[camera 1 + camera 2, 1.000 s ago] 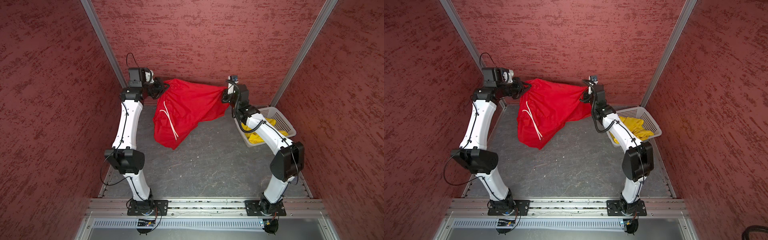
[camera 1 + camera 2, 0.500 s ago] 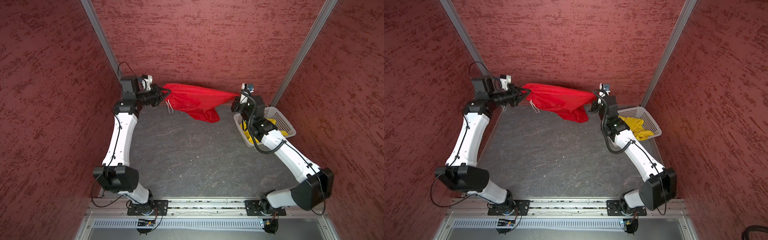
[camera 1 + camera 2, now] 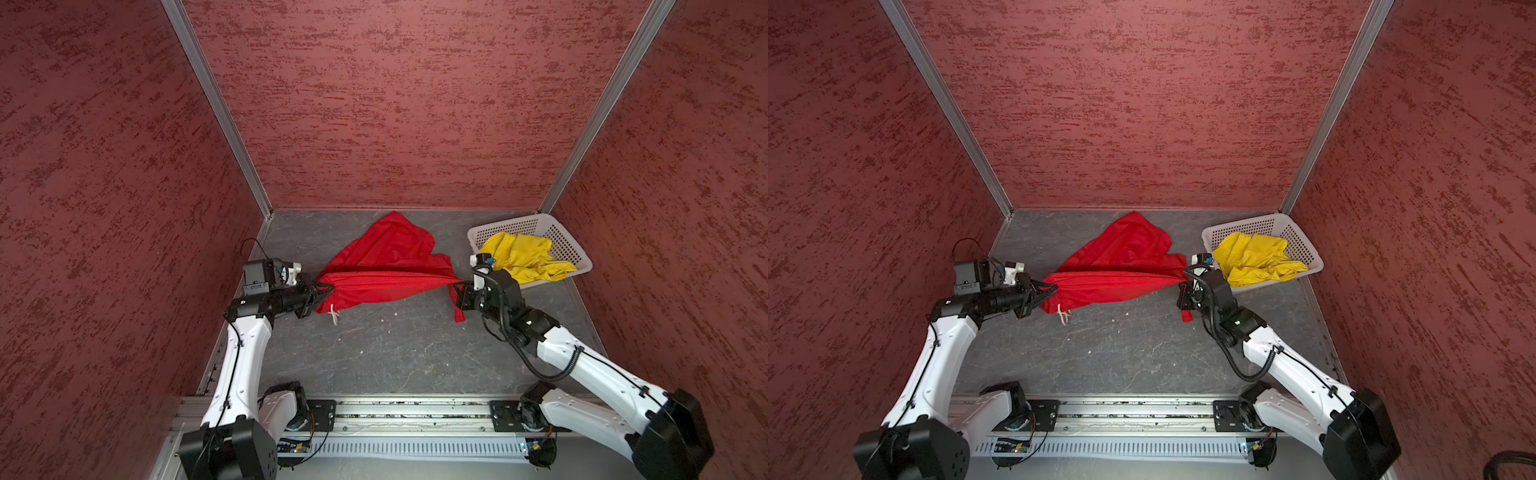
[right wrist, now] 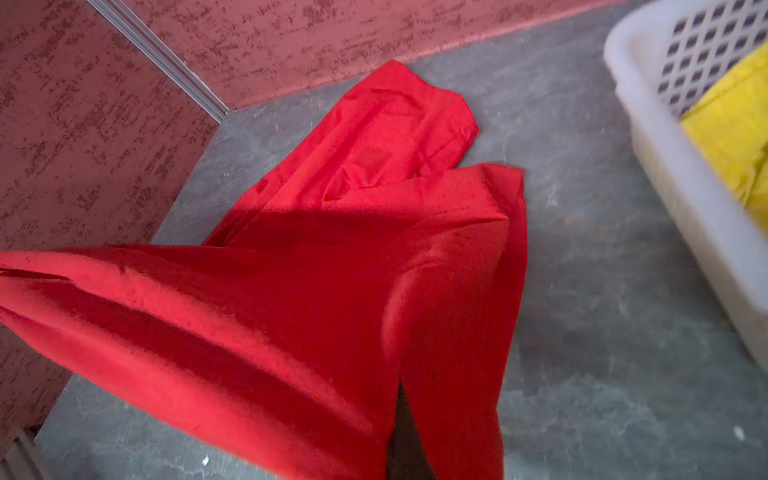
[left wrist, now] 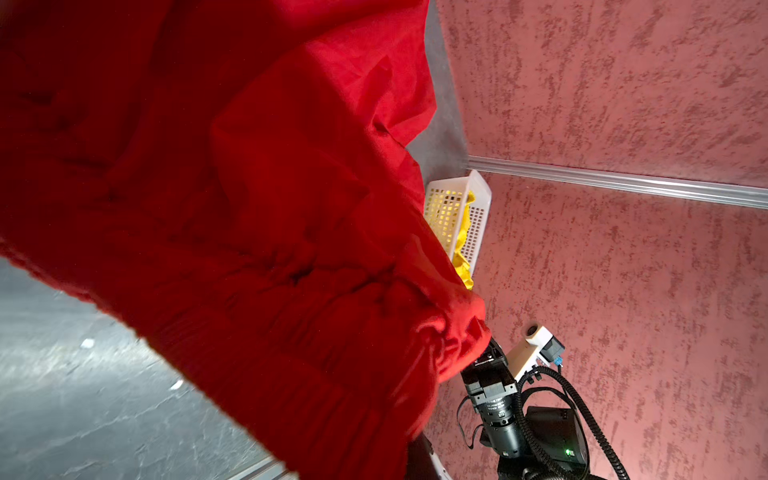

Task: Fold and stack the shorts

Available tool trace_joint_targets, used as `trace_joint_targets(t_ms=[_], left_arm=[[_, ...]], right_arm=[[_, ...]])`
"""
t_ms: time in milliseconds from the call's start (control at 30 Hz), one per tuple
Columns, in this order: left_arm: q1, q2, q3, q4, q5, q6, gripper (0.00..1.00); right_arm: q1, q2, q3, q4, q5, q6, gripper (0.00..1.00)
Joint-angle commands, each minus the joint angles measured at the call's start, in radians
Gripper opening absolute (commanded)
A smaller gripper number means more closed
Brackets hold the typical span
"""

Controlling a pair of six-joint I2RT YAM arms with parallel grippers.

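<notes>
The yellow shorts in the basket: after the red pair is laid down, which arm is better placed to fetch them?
Probably the right. The right gripper, shut on the red shorts, is just beside the basket holding the yellow shorts; the left gripper grips the opposite end, farther away.

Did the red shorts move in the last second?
Yes. The red shorts dropped lower: their far end now lies on the table by the back wall.
</notes>
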Motion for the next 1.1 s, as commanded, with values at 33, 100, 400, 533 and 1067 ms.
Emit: trace_joint_targets(t_ms=[33,100,400,533,1067], left_arm=[[0.049,-0.104,-0.076,-0.166,-0.181,0.055,0.08],[0.055,-0.142,-0.096,-0.230,-0.204,0.057,0.26],[0.073,-0.248,-0.021,-0.361,-0.265,0.046,0.53],[0.069,-0.261,-0.101,-0.261,-0.229,-0.019,0.44],[-0.246,0.101,-0.194,0.117,-0.475,-0.132,0.43]], right_arm=[[0.019,-0.086,-0.100,-0.143,0.105,0.159,0.00],[0.048,-0.122,-0.127,-0.185,0.112,0.181,0.00],[0.085,-0.308,-0.115,-0.394,0.126,0.258,0.62],[0.086,-0.373,-0.033,-0.542,0.178,0.266,0.67],[0.085,0.242,0.088,-0.128,0.102,0.160,0.10]])
